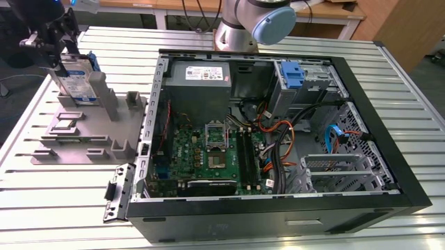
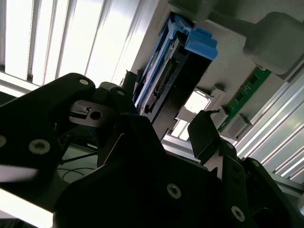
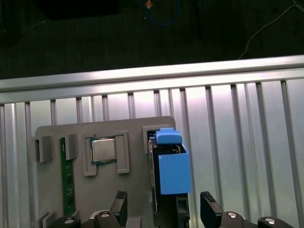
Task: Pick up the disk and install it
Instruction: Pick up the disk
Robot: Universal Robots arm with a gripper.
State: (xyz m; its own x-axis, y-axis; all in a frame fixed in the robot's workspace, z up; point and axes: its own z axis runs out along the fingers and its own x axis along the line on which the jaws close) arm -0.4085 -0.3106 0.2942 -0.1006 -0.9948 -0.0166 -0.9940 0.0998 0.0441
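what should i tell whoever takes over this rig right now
Gripper: open, fingers either side of the disk, not yet closed on it.
Disk: standing upright in its slot on the grey fixture tray, at the exterior view's left, outside the computer case. Its blue bracket shows between the fingers in the first wrist view.
Done: arm brought to the disk.
Left: grasp, lift, and install in the case; none of that shows as done.
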